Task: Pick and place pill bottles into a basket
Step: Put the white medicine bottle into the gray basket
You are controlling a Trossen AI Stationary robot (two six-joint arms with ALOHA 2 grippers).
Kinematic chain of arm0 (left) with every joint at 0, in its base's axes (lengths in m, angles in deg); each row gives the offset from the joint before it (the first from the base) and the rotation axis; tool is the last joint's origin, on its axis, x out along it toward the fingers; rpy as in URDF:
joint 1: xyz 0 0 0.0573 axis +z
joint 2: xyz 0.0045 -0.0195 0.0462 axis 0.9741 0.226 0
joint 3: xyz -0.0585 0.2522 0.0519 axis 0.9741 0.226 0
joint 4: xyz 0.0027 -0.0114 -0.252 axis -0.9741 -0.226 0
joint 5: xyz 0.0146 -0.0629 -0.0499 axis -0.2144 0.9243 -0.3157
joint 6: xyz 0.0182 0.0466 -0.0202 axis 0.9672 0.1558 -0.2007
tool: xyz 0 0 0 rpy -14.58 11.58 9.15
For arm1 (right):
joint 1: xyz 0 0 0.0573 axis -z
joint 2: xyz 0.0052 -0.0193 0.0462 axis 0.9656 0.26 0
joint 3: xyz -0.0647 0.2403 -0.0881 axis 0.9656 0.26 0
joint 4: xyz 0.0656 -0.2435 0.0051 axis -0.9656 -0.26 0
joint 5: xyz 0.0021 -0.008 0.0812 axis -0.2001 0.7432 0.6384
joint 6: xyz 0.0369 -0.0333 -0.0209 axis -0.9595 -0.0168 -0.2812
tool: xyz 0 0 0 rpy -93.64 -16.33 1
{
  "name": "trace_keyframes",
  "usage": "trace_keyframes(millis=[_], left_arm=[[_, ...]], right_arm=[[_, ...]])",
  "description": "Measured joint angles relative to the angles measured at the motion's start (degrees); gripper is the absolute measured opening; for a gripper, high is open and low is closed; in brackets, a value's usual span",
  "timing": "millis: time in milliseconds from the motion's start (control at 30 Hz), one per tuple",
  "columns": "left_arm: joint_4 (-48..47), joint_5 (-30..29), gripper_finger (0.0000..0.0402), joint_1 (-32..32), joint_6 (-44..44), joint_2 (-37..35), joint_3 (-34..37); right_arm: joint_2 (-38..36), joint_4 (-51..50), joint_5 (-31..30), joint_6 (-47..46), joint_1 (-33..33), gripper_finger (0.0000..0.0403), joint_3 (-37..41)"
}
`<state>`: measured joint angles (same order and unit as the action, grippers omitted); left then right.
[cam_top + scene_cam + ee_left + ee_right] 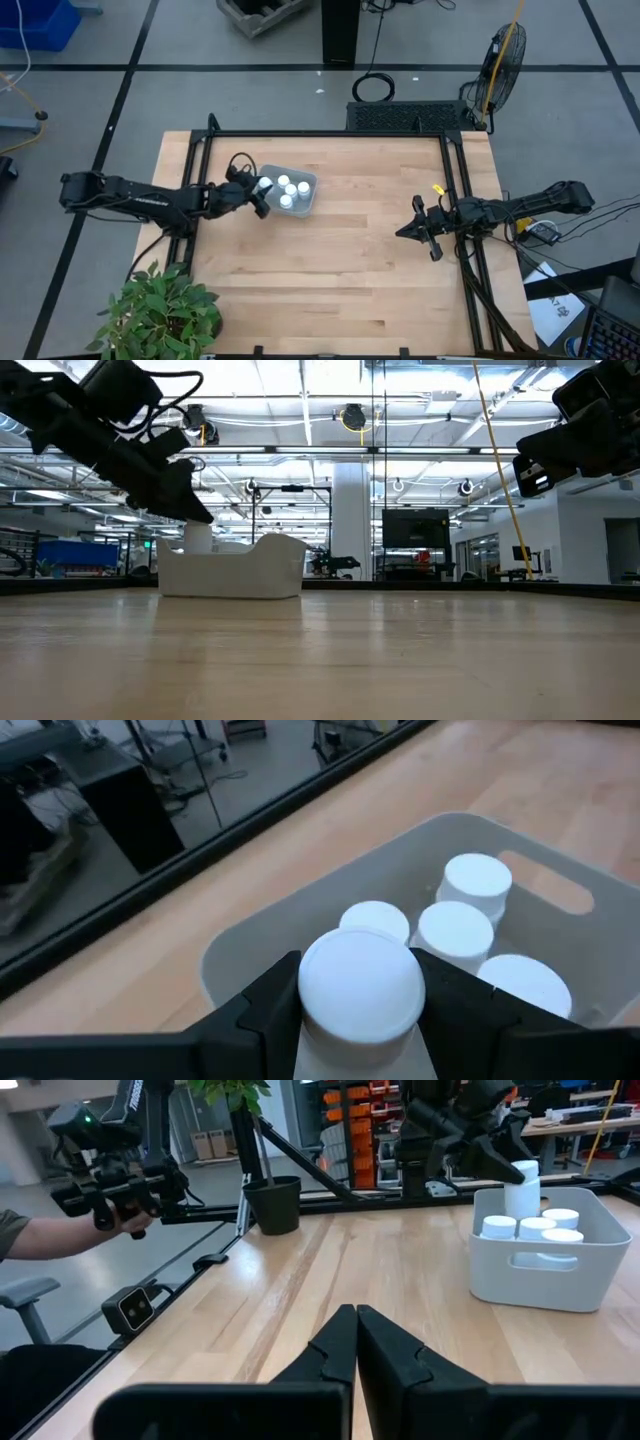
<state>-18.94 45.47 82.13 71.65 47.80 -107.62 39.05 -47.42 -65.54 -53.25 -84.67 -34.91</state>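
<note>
The pale basket (292, 191) stands at the table's far left; it also shows in the low view (232, 570) and the right wrist view (548, 1255). Several white pill bottles (455, 930) stand upright inside it. My left gripper (263, 188) is over the basket's left end, shut on another white bottle (362, 985). My right gripper (415, 229) is shut and empty, clear above the table near its right edge (357, 1342). My left gripper pinches the bottle between its two fingers (270, 1005), one on each side of its upper part (362, 1020) just under the cap. It comes from the table's left, slanting down. The bottle is upright, its lower end below the basket's rim (198, 538).
A potted plant (160, 310) stands at the table's near left corner. Black rails (455, 190) run along the table's left, far and right edges. A person's hand (40, 1230) with a device shows beyond the table. Bare wood lies between the arms.
</note>
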Motion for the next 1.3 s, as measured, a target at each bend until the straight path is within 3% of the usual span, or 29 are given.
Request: trace_keyframes(millis=[300,700,1300], left_arm=[[4.60,7.00,0.0164,2.93,0.07,5.29,-0.02],[7.36,6.97,0.0192,3.80,-2.36,10.93,-0.07],[9.08,6.89,0.0197,3.78,-2.69,10.99,-0.07]], right_arm=[[0.00,0.02,0.00,0.00,-0.01,0.0004,0.01],[0.01,0.03,0.00,0.00,0.00,0.0004,0.01],[0.02,0.02,0.00,0.00,0.00,0.0004,0.00]])
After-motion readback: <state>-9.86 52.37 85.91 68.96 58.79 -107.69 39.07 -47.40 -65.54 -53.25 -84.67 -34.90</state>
